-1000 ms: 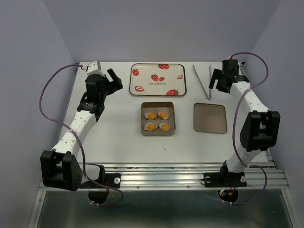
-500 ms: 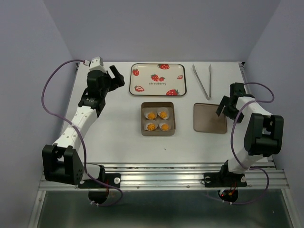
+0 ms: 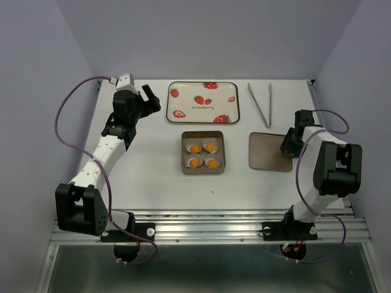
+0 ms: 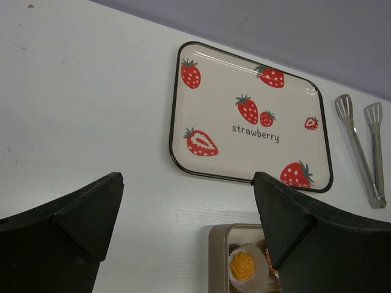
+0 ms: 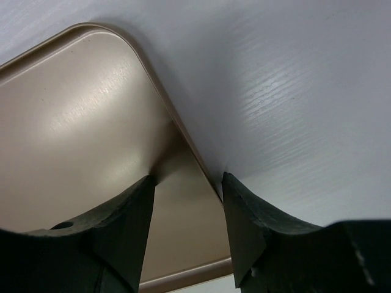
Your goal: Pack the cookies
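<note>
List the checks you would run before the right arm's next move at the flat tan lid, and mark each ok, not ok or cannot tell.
1. Right gripper straddles the right rim of the flat tan rectangular metal lid, one jaw inside, one outside: ok.
2. Jaws clamped on that rim: not ok; a gap shows beside it.
3. Four small orange-yellow cookies sit inside the open square tan metal tin: ok.
4. Left gripper open and well away from the tin: ok.
5. Nothing lies between lid and tin; the silver metal tongs lie beyond the lid: ok.
</note>
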Motion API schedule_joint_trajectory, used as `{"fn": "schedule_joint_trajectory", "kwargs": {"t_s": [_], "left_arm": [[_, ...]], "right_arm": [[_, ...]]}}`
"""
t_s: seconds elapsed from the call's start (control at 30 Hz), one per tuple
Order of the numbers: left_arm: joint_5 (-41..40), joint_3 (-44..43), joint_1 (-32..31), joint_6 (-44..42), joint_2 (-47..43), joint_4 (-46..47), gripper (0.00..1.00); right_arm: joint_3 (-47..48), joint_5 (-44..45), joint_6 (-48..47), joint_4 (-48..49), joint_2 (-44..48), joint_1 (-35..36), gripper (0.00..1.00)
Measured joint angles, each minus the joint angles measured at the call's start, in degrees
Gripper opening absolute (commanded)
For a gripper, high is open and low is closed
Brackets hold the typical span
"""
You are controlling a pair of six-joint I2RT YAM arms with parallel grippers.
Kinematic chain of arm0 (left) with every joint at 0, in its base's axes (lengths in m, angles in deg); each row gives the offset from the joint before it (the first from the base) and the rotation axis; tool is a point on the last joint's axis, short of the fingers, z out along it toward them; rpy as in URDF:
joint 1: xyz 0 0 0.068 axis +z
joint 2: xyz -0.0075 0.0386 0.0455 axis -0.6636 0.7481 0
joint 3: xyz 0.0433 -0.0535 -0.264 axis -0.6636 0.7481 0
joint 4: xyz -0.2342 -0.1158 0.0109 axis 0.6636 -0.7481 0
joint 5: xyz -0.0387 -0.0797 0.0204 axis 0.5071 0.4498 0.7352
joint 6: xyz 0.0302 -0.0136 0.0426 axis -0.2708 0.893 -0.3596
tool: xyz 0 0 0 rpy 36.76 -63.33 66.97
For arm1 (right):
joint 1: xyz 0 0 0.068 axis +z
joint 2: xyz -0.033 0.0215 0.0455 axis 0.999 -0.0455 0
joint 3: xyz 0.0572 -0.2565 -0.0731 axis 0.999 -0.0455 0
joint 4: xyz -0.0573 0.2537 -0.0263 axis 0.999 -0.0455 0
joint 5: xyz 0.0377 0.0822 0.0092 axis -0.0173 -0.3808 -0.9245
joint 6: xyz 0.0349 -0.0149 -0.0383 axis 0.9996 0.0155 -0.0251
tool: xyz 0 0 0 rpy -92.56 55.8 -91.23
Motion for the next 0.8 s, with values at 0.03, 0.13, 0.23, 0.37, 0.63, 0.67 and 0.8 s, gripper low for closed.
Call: {"fn": "schedule_joint_trajectory", "kwargs": {"t_s": [0.03,0.13,0.23,0.37,0.63,0.67,0.8], "left_arm": [[0.00,0.00,0.00,0.00,0.00,0.00,0.99],[0.09,0.00,0.00,0.00,0.00,0.04,0.99],[0.20,0.00,0.00,0.00,0.00,0.04,0.99],[0.39,0.00,0.00,0.00,0.00,0.07,0.99],[3.23,-0.02,0.00,0.07,0.00,0.13,0.99],[3.50,-0.02,0.00,0.07,0.00,0.13,0.99],[4.96,-0.11,0.00,0.15,0.00,0.22,0.99]], "right_arm": [[-0.07,-0.13,0.00,0.31,0.00,-0.11,0.52],[-0.20,-0.26,-0.15,0.92,0.00,-0.42,0.48],[-0.46,-0.28,-0.33,1.49,-0.02,-0.76,0.45],[-0.61,-0.26,-0.57,1.73,-0.02,-0.83,0.35],[-1.64,-1.64,-1.95,2.25,0.90,-1.05,0.03],[-1.90,-1.97,-2.27,2.16,1.20,-1.05,0.01],[-2.43,-2.95,-2.64,1.62,2.86,-1.05,0.01]]}}
